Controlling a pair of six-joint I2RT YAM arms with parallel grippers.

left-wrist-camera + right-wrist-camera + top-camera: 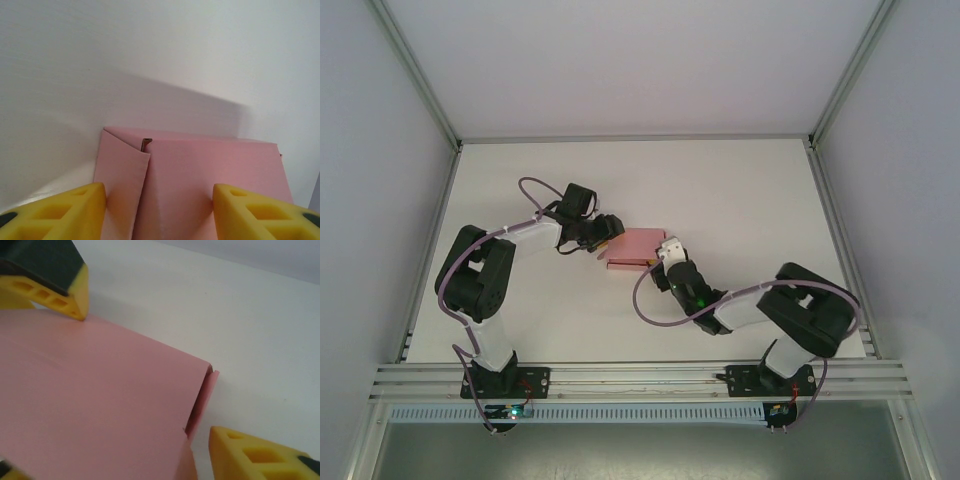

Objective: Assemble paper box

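Observation:
The pink paper box [632,247] lies on the white table [740,190] between the two arms, folded into a low rectangular shape. My left gripper [605,233] is at its left end and is open. In the left wrist view its yellow fingers [60,212] stand wide apart over the box [200,180], where one side flap [120,175] overlaps the top panel. My right gripper [668,251] is at the box's right end, also open. In the right wrist view it straddles the box [90,405], with one finger [260,455] beside a loose corner flap [202,400]. A left finger [60,295] touches the far edge.
Aluminium frame rails [640,378] run along the near edge and the table's sides. White walls close in the back. Bare table surface [650,180] lies beyond the box.

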